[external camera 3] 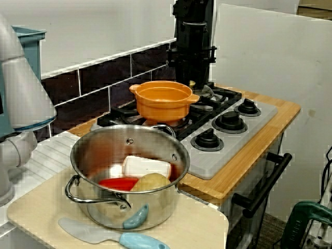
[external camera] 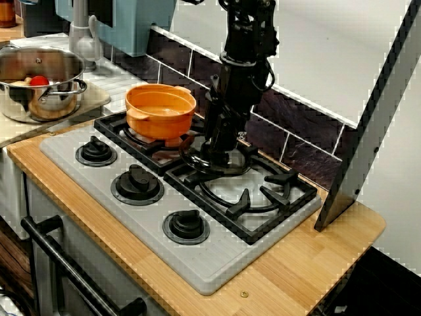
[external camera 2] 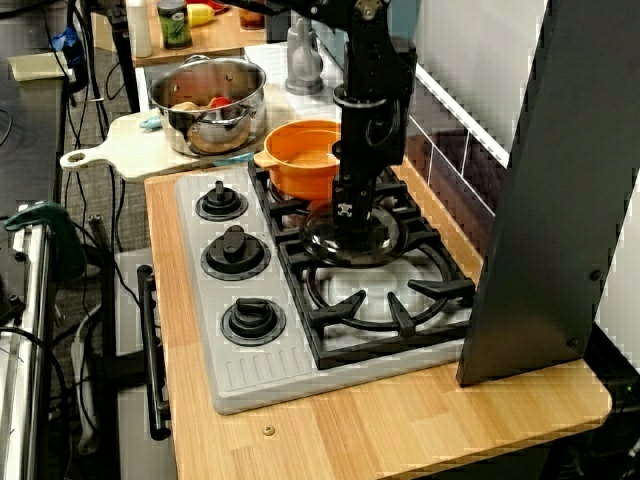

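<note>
The black arm is reaching straight down over the stove (external camera: 217,260), and its hand (external camera: 220,150) is pressing onto the middle of a round glass lid (external camera: 235,166). The lid is lying flat on the black grate (external camera: 263,210), at the back between the two burners and just beside the orange pot (external camera: 160,108). In the view from the stove's end, the hand (external camera 2: 350,215) is standing upright on the lid (external camera 2: 378,236), whose rim is showing all round it. The fingers seem to be closing about the lid's centre, but I cannot tell whether they are clenched or released, since the dark hand is hiding that part.

The orange pot is sitting open on the far burner. Three black knobs (external camera: 137,184) are lining the stove's front edge. The stove is resting on a wooden surface (external camera: 316,263). Next to it, a steel pot (external camera 3: 155,205) is standing on a pale cutting board (external camera 3: 197,228), with a red piece (external camera 3: 118,183), a white block (external camera 3: 146,167) and a potato (external camera 3: 150,182) inside. A blue-handled spatula (external camera 3: 104,236) is lying in front of it.
</note>
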